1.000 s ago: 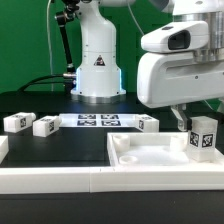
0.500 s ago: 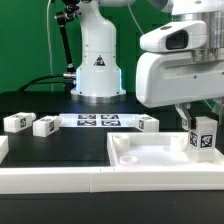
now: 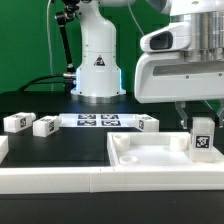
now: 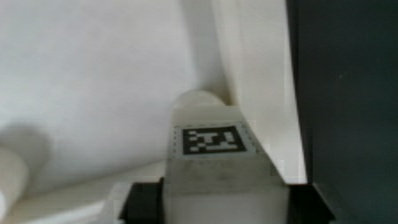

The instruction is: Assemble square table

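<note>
Arm (image 3: 97,60) first, since it fills most of my screen: its white base stands at the back of the black mat (image 3: 60,150), and the wrist hangs over the exterior view's right side. Below it, the tabletop (image 3: 150,152) lies flat with its recessed side up, tucked against the long rail (image 3: 60,182) at the front. I judge the rail is there to brace it while legs are turned in. The marker board (image 3: 98,121) sits further back on the mat and carries nothing but its printed tags. Three spare legs lie on their sides along that same back line, two (image 3: 15,122) (image 3: 44,126) toward the exterior view's left and one (image 3: 148,123) just beside the marker board's end, all well apart from the tabletop. The gripper (image 3: 202,120) is clamped on the fourth leg (image 3: 203,136), with one finger on each side of its upper part. That leg is held upright over the tabletop's corner on the exterior view's right, which I read as screwing it into the corner socket. The wrist view shows the leg tapering down toward the white surface close beside the raised rim. Its tag (image 4: 214,139) faces the camera squarely.
</note>
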{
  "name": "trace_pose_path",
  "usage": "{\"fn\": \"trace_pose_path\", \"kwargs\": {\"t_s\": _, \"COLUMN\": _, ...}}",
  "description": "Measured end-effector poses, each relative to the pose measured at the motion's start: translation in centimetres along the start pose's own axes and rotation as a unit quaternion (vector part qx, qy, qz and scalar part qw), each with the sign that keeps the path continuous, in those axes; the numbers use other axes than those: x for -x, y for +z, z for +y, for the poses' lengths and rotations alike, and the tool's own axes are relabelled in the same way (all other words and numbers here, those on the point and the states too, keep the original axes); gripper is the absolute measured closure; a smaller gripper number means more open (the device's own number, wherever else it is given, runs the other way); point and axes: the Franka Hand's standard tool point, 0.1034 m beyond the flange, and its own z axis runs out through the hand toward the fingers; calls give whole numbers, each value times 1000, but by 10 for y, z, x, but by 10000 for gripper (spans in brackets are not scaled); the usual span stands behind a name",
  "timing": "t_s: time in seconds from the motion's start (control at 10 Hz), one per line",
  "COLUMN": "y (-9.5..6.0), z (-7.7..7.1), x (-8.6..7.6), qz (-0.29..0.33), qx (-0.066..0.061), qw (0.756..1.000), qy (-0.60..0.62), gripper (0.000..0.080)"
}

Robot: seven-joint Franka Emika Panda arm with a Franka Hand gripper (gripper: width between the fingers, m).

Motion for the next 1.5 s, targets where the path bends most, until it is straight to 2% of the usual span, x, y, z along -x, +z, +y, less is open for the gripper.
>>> {"fn": "trace_pose_path", "kwargs": {"t_s": 0.3, "y": 0, "z": -1, "x": 0, "qz": 7, "qx": -5, "qw": 988, "qy": 152, "gripper": 508}}
{"fn": "trace_pose_path", "kwargs": {"t_s": 0.8, "y": 1, "z": -3, "x": 2, "qz": -2, "qx": -17, "qw": 924, "qy": 382, "gripper": 508}}
{"fn": "trace_pose_path", "kwargs": {"t_s": 1.1, "y": 1, "z": -3, "x": 2, "qz": -4, "qx": -17, "qw": 916, "qy": 402, "gripper": 508}}
{"fn": "trace_pose_path", "kwargs": {"t_s": 1.2, "y": 1, "z": -3, "x": 2, "qz": -4, "qx": -16, "qw": 926, "qy": 378, "gripper": 485}}
{"fn": "trace_pose_path", "kwargs": {"t_s": 1.3, "y": 1, "z": -1, "x": 1, "qz": -4, "qx": -16, "qw": 936, "qy": 351, "gripper": 282}}
{"fn": "trace_pose_path", "kwargs": {"t_s": 1.4, "y": 1, "z": -3, "x": 3, "qz": -7, "qx": -13, "qw": 939, "qy": 344, "gripper": 282}}
{"fn": "trace_pose_path", "kwargs": {"t_s": 1.5, "y": 2, "z": -3, "x": 3, "qz": -5, "qx": -15, "qw": 950, "qy": 313, "gripper": 175}}
